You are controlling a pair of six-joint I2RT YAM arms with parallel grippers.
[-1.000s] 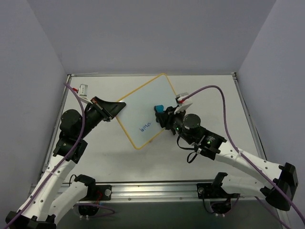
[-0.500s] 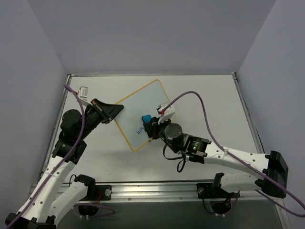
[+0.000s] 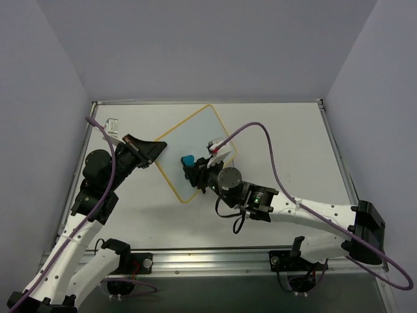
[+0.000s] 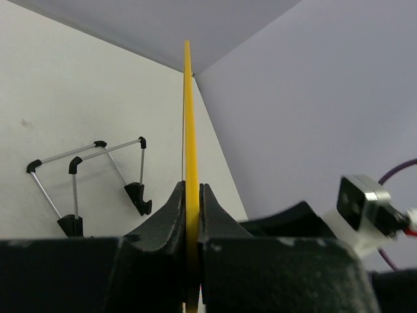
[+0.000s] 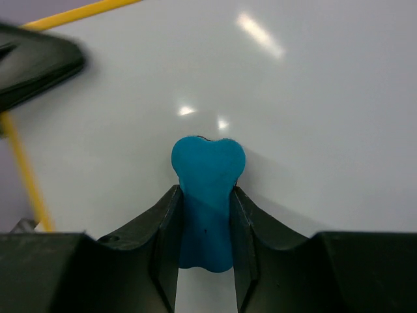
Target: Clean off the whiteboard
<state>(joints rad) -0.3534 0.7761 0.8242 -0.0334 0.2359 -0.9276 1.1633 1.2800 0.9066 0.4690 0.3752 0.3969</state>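
Observation:
The whiteboard (image 3: 195,140) is held tilted above the table, white with a thin yellow frame; no writing shows on its visible face. My left gripper (image 3: 158,147) is shut on the board's left edge; in the left wrist view the yellow frame (image 4: 189,130) runs edge-on between my fingers (image 4: 163,215). My right gripper (image 3: 190,168) is shut on the blue eraser (image 3: 187,159) and presses it on the board's lower left part. In the right wrist view the eraser (image 5: 207,195) sits squeezed between both fingers, its tip against the white surface (image 5: 293,117).
A small white camera mount sits on my left arm's wrist. The purple cable (image 3: 273,156) of the right arm loops over the table. A wire stand (image 4: 85,176) shows in the left wrist view. Walls enclose the table on three sides.
My right gripper has swept the eraser leftward and down across the board. The blue writing near the lower corner no longer shows. The board has shifted slightly left.

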